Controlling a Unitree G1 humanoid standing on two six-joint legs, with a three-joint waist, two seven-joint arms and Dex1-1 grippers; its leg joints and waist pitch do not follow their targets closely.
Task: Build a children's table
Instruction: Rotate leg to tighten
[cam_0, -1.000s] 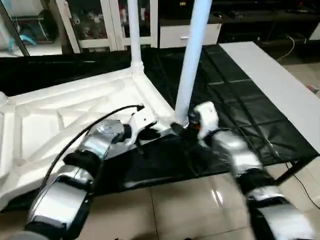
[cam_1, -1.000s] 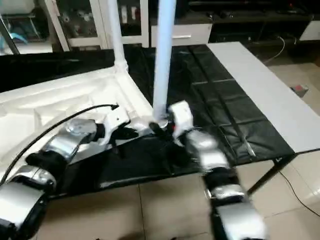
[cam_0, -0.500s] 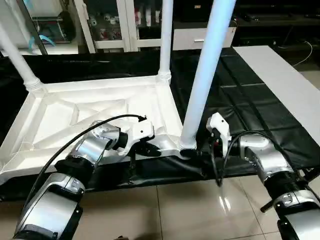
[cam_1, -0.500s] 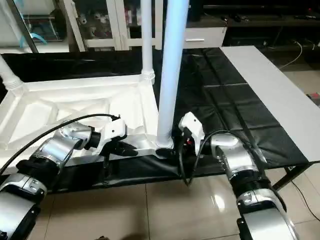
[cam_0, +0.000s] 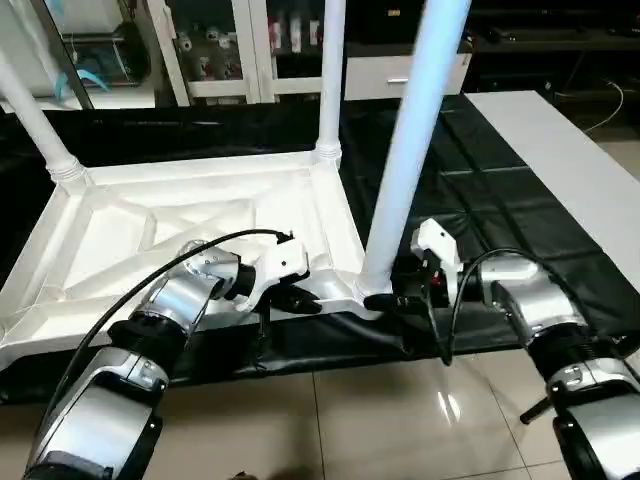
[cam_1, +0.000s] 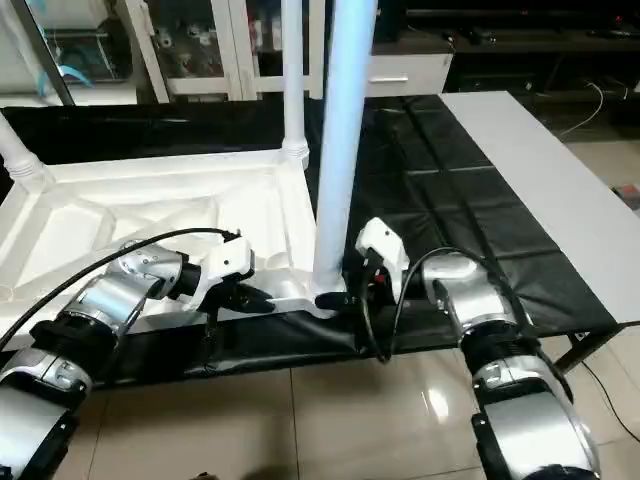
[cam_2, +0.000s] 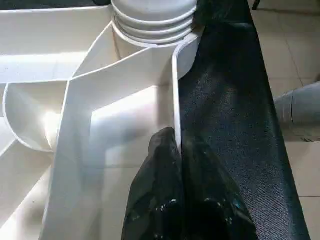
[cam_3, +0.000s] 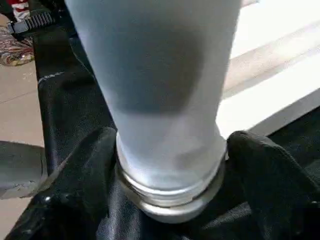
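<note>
The children's table top (cam_0: 200, 215) lies underside up on the black-draped work table. Three white legs stand upright in its corner sockets: one at the far left (cam_0: 35, 120), one at the far right (cam_0: 330, 70) and one at the near right (cam_0: 410, 150). My right gripper (cam_0: 378, 298) reaches in from the right. In the right wrist view its black fingers (cam_3: 85, 175) press against both sides of that near-right leg's flared end (cam_3: 170, 170). My left gripper (cam_0: 300, 300) is shut on the table top's near rim (cam_2: 175, 90), one finger on each side of the thin wall.
A long white board (cam_0: 560, 150) runs along the right side of the black cloth (cam_0: 480, 210). Glass-fronted cabinets (cam_0: 220, 50) stand behind. The work table's near edge drops to tiled floor (cam_0: 380, 420) just under my forearms.
The camera view shifted and steadied. My right gripper moved in to the near-right leg's base and its fingers narrowed around it. The left gripper stayed on the rim.
</note>
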